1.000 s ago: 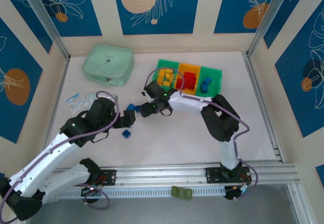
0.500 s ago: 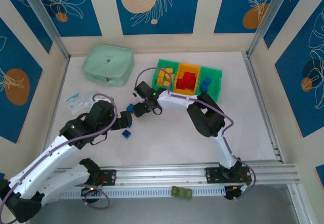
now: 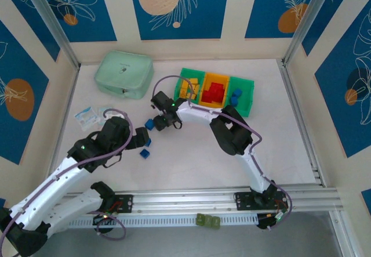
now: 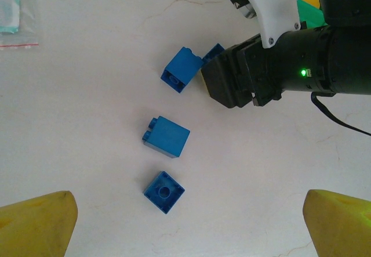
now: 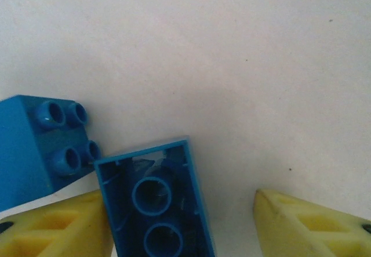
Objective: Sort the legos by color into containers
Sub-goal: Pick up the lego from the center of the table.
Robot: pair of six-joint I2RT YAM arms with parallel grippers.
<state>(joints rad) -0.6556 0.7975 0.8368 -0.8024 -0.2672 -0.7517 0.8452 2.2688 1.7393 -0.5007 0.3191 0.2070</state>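
Several blue legos lie on the white table. In the left wrist view there are four of them: one, one on its side, one upturned, and one partly hidden by my right gripper. My left gripper hovers open above them, nothing between its yellow fingers. My right gripper is low over an upturned blue lego. Its left finger touches that brick; the right finger stands apart. A studded blue lego lies beside it. The containers hold yellow, red and blue legos.
A mint-green zip case lies at the back left. A clear plastic packet sits left of my left arm. Olive-green blocks rest on the front rail. The right arm's black body reaches over the bricks.
My right gripper has moved left from near the containers down over the blue legos, and its jaws have narrowed round one. The left arm has barely moved.
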